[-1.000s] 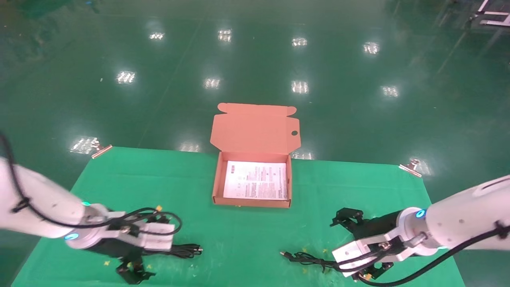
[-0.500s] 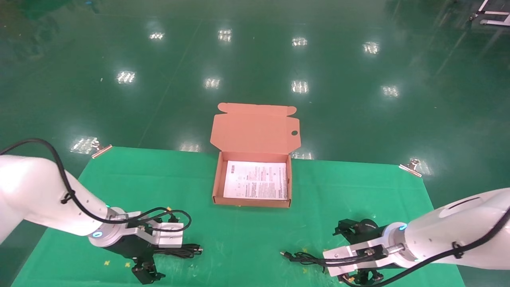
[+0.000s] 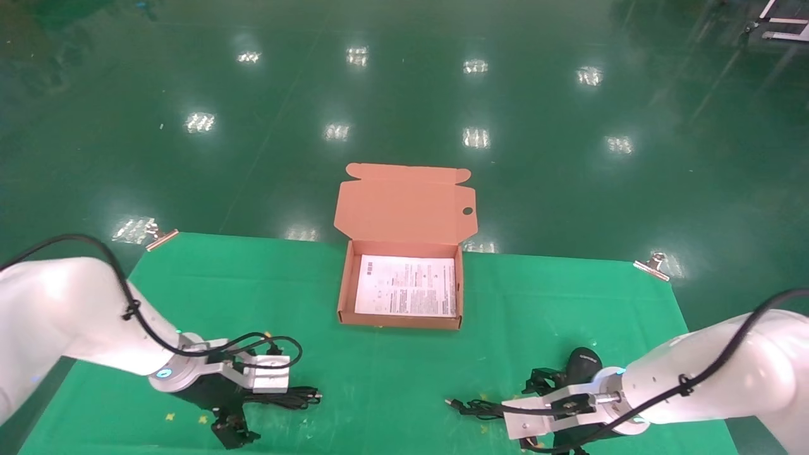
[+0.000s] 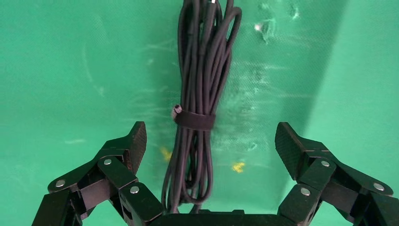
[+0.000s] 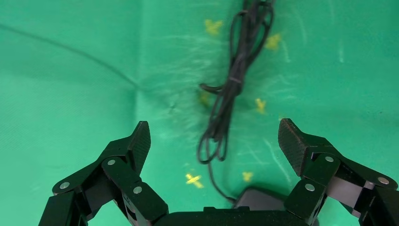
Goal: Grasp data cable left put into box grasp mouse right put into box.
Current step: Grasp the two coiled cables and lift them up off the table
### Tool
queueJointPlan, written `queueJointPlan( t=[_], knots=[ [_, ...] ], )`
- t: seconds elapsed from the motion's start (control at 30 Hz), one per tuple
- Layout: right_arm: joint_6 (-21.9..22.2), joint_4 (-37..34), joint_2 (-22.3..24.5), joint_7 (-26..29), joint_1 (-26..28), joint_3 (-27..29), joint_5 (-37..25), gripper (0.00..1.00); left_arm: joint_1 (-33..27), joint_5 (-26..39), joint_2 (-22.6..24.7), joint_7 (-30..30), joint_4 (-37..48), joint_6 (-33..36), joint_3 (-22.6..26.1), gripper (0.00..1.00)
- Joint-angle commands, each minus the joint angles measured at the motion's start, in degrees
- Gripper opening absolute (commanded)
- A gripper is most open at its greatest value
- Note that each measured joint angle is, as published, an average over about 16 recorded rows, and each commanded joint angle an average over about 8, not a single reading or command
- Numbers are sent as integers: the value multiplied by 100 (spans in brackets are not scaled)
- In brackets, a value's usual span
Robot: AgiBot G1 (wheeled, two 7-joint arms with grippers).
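Data cable [image 4: 195,108] lies between the left gripper's [image 4: 210,141] wide-spread fingers [image 4: 136,141], untouched.

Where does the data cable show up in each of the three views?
Head view: the data cable lies on the green cloth, just right of the left tool.
Left wrist view: data cable centred, between the open fingers.
Right wrist view: not in it; that cord belongs to the mouse.
Shared landmark: the green cloth.

Left gripper [image 4: 210,141] low, fingers [image 4: 134,141] spread, right gripper [image 5: 214,139] likewise
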Motion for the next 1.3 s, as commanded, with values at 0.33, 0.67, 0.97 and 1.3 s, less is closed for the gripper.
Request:
queueJointPlan(
  t=[0.33,0.67,0.97,1.3],
  knots=[
    [409,-608,-246,-195,-38,38,17,0,-36,169,230,354,517,-283,103,0],
    [394,-580,-237,-191,-43,40,21,0,-37,166,218,344,484,-279,100,0],
    [363,-544,-226,-183,-34,35,18,0,-37,168,205,333,441,-252,101,0],
    [348,-528,-222,-181,-31,30,14,0,-37,170,201,329,420,-250,100,0]
  ],
)
